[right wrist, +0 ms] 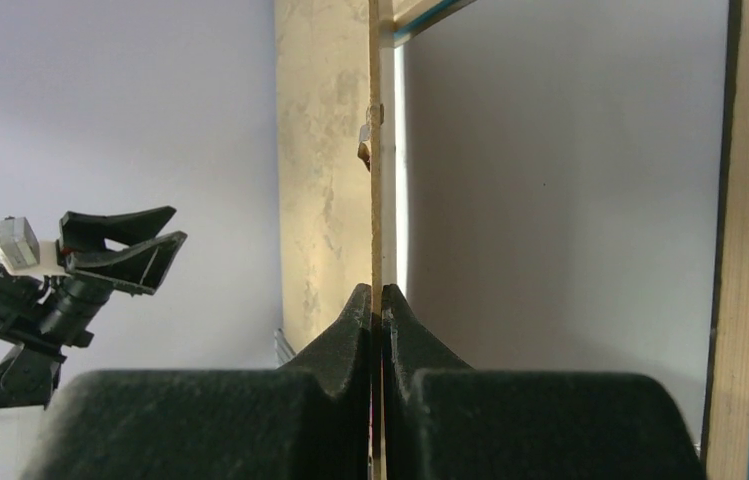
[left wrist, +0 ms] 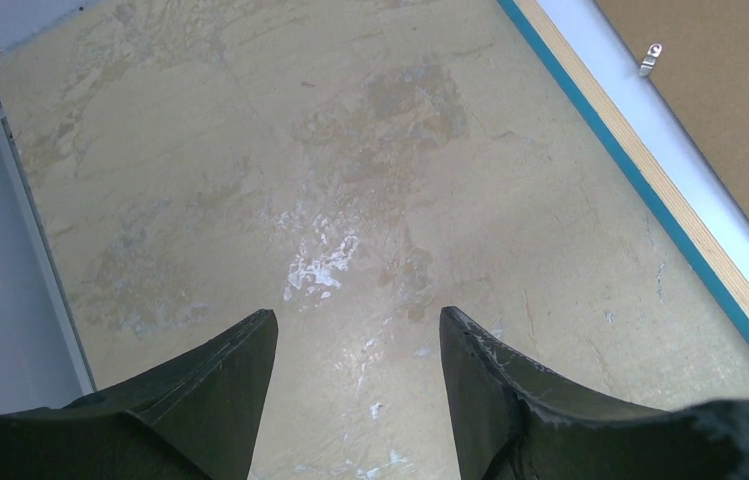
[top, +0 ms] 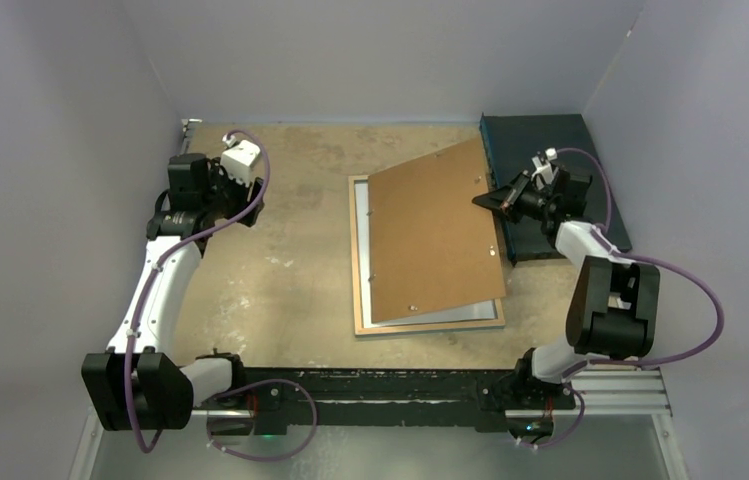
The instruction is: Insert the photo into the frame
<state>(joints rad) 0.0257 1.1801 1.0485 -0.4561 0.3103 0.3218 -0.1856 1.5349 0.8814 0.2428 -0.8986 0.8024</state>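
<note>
the frame [top: 428, 327] lies back-up on the table [top: 280, 280], with a white sheet, probably the photo [top: 450, 315] face down, already inside it. the right gripper [right wrist: 378, 295] pinches the edge of the brown backing board [top: 435, 235], tilted above it. the left gripper [left wrist: 355, 325] hangs spread and empty. closing the back seems left to do.

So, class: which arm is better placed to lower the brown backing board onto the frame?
Right: the right tool is shut on the backing board at its edge, holding it tilted over the frame. The left tool hangs open above the table, touching neither.
</note>
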